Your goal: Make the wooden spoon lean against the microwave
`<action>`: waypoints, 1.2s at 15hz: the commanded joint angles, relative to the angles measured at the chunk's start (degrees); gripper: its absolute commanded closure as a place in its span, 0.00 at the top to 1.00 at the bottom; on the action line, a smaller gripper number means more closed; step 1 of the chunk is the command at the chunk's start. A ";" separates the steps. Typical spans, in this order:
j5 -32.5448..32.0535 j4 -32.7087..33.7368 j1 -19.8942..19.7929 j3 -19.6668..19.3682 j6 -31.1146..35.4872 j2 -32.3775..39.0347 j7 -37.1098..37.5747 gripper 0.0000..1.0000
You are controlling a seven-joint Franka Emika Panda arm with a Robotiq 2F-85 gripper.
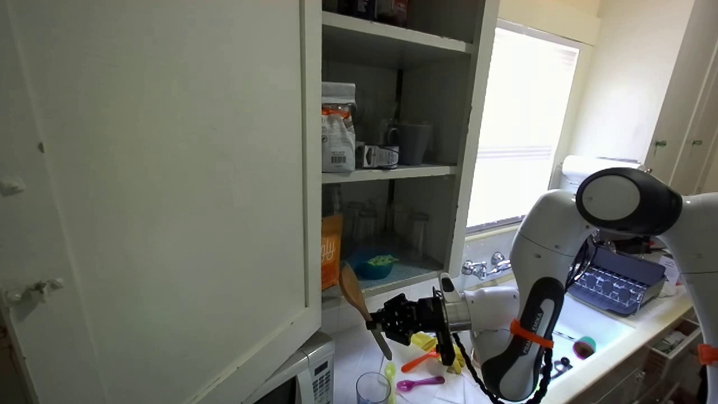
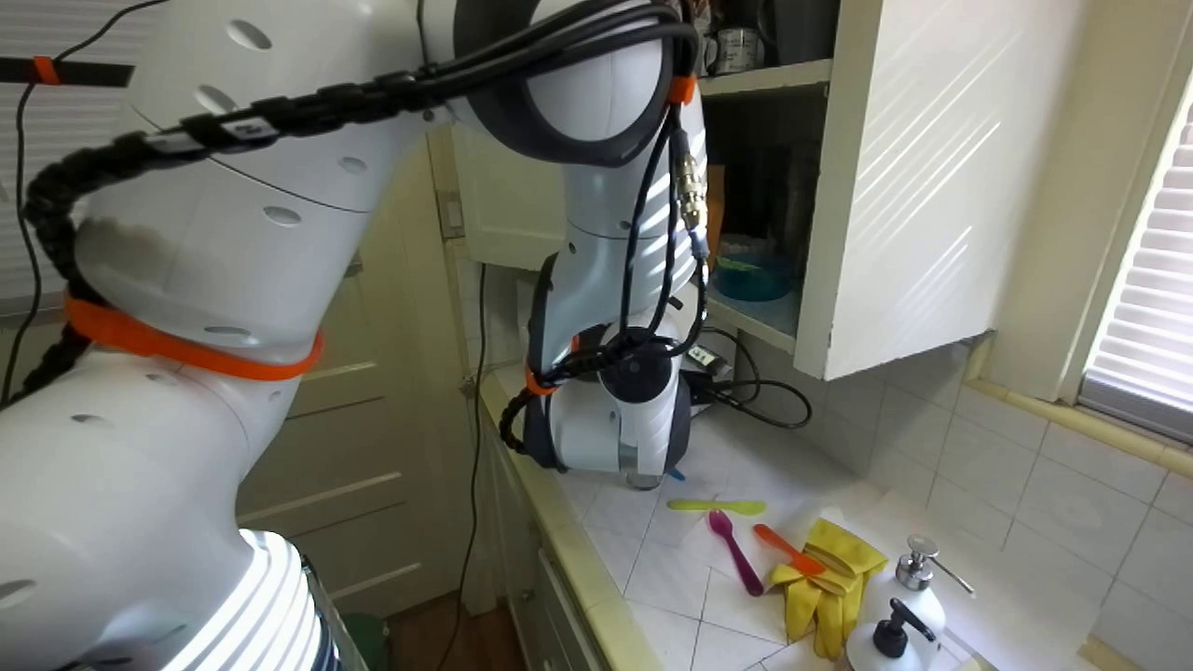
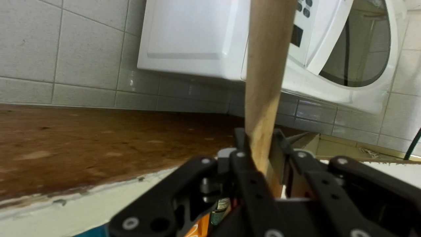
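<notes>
Wooden spoon (image 1: 353, 289): aloft over the white tiled counter (image 1: 348, 354); seen from here, right of the microwave (image 1: 321, 373) and apart from it, near the open cupboard (image 1: 472, 134); tilted, bowl uppermost. Gripper (image 3: 260, 141): fingers closed on the spoon's handle. Arm (image 1: 541, 247): extends from the right, elbow raised, wrist roughly level, pointing left.

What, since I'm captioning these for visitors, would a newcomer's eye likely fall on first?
Probably the big white robot arm, dominating the left of an exterior view. Next, the wooden spoon, clasped in the black gripper, with the microwave behind it in the wrist view. Then the bright yellow gloves on the tiled counter, with part of an orange utensil lying on them.
</notes>
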 commanded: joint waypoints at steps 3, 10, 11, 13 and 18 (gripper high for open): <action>0.00 0.00 -0.01 0.00 0.00 0.00 0.00 0.21; -0.29 2.17 0.57 0.33 2.56 4.34 -1.35 0.05; -0.89 3.02 -1.17 2.40 1.58 5.44 -1.87 0.05; -1.28 4.56 -1.79 4.19 1.51 7.83 -3.48 0.05; -2.57 7.12 -1.18 5.83 1.52 12.04 -4.25 0.05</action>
